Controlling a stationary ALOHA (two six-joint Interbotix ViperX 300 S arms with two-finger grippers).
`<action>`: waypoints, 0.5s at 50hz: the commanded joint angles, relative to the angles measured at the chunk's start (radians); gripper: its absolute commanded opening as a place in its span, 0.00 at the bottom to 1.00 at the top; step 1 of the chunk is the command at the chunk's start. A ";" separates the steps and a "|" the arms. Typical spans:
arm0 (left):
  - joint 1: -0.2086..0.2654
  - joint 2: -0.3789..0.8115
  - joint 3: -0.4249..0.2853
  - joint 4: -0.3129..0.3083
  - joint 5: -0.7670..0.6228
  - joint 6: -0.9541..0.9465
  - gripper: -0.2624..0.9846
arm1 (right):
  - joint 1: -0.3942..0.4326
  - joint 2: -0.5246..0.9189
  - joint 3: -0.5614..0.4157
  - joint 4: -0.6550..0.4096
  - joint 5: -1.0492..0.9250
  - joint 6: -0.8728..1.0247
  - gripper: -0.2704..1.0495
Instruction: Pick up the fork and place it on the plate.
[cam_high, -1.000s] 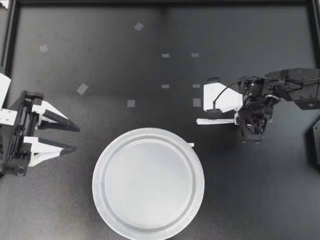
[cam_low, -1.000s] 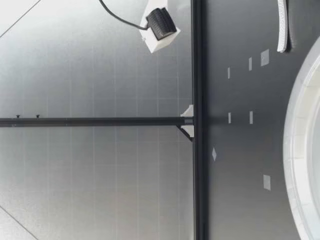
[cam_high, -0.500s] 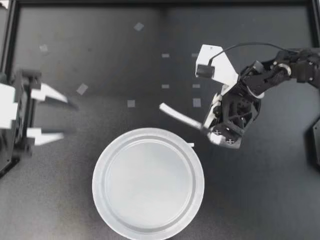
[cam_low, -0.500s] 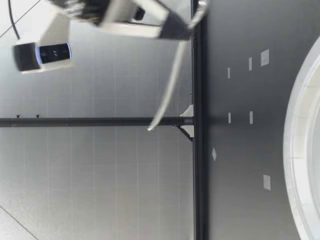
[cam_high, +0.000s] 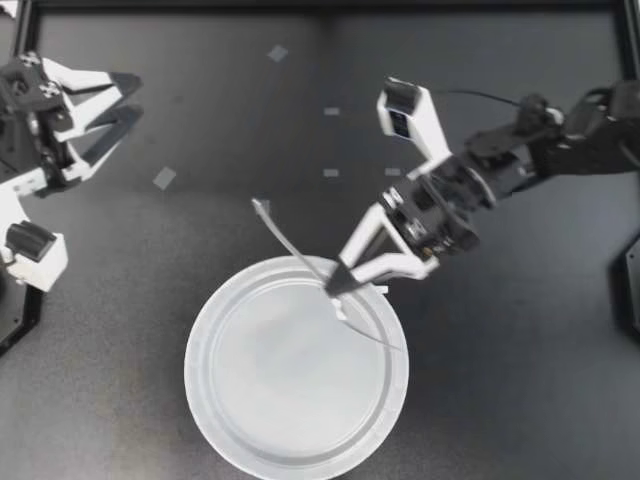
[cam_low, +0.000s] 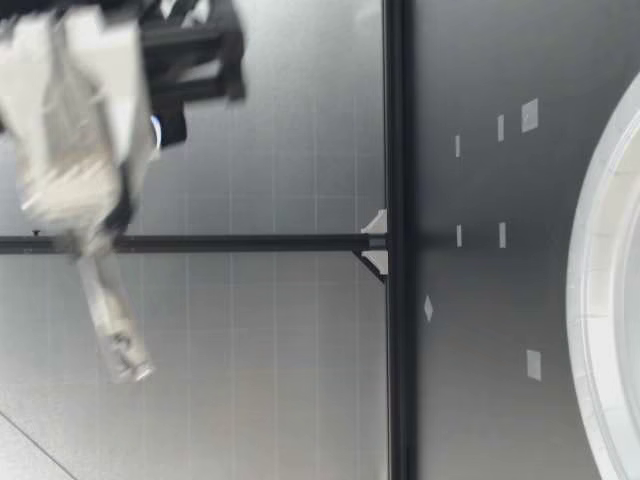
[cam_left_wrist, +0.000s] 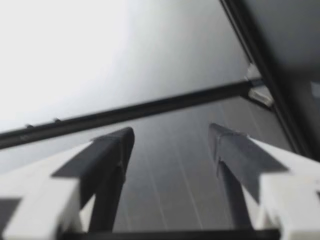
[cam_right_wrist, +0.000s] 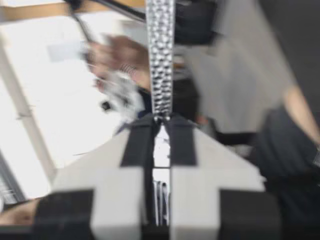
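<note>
My right gripper (cam_high: 341, 283) hangs over the far rim of the round white plate (cam_high: 230, 400), shut on a silver fork (cam_high: 283, 236). The textured handle sticks out past the fingertips toward the table's middle, and its tined end reaches over the plate. In the right wrist view the fork (cam_right_wrist: 161, 55) runs straight out from between the shut fingers (cam_right_wrist: 180, 140). The low view shows my right gripper (cam_low: 85, 215) well above the table, with the fork's handle (cam_low: 112, 325) jutting beyond it and the plate's rim (cam_low: 590, 300) near the camera. My left gripper (cam_high: 118, 100) is open at the far left corner, nothing between its fingers (cam_left_wrist: 112, 150).
Small grey tape squares (cam_high: 164, 178) dot the dark table. A black frame rail (cam_high: 320, 5) runs along the far edge, seen too in the low view (cam_low: 396, 240). Bare tabletop lies on both sides of the plate.
My right arm has swung the fork from beside the plate to above its far rim, the handle turning toward the middle. My left arm has moved from beside the plate to the far left corner.
</note>
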 joint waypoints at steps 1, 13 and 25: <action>0.000 0.009 -0.020 0.112 -0.043 -0.091 0.68 | -0.014 0.072 -0.132 0.069 0.040 -0.058 0.25; -0.046 0.031 -0.015 0.225 -0.064 -0.207 0.68 | -0.064 0.141 -0.193 0.051 0.048 -0.097 0.25; -0.089 0.081 -0.009 0.225 -0.051 -0.212 0.68 | -0.067 0.179 -0.245 0.051 0.052 -0.101 0.25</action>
